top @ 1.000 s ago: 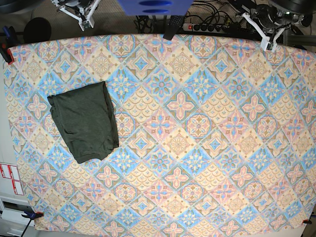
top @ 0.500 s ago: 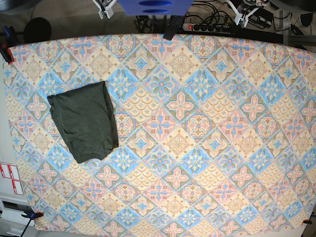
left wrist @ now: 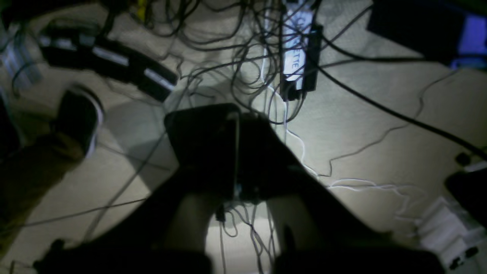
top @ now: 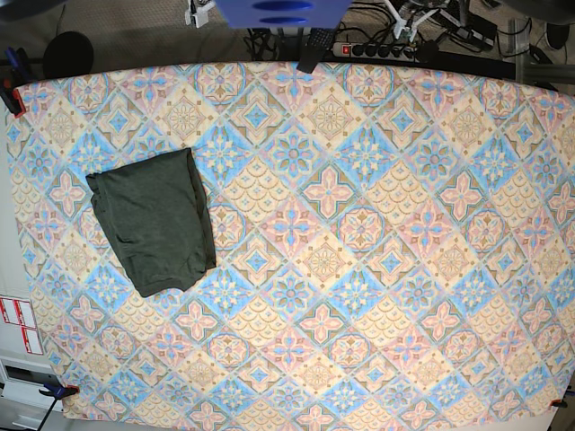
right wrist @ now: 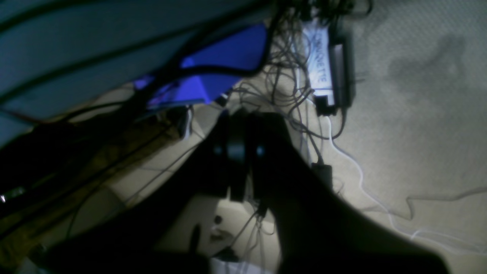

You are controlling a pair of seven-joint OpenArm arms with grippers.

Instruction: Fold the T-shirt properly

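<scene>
Beyond the table's far edge both end effectors (left wrist: 236, 152) (right wrist: 239, 152) hang closed, empty; folded T-shirt (top: 154, 220) lies on the patterned cloth (top: 377, 251).

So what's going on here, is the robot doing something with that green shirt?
Nothing is handling it right now. The T-shirt lies folded into a compact rectangle on the patterned tablecloth, toward the base view's left side. Both arms are pulled off beyond the table's far edge; their wrist cameras see only floor and cables. The left gripper and right gripper have their fingers shut and hold nothing.
</scene>
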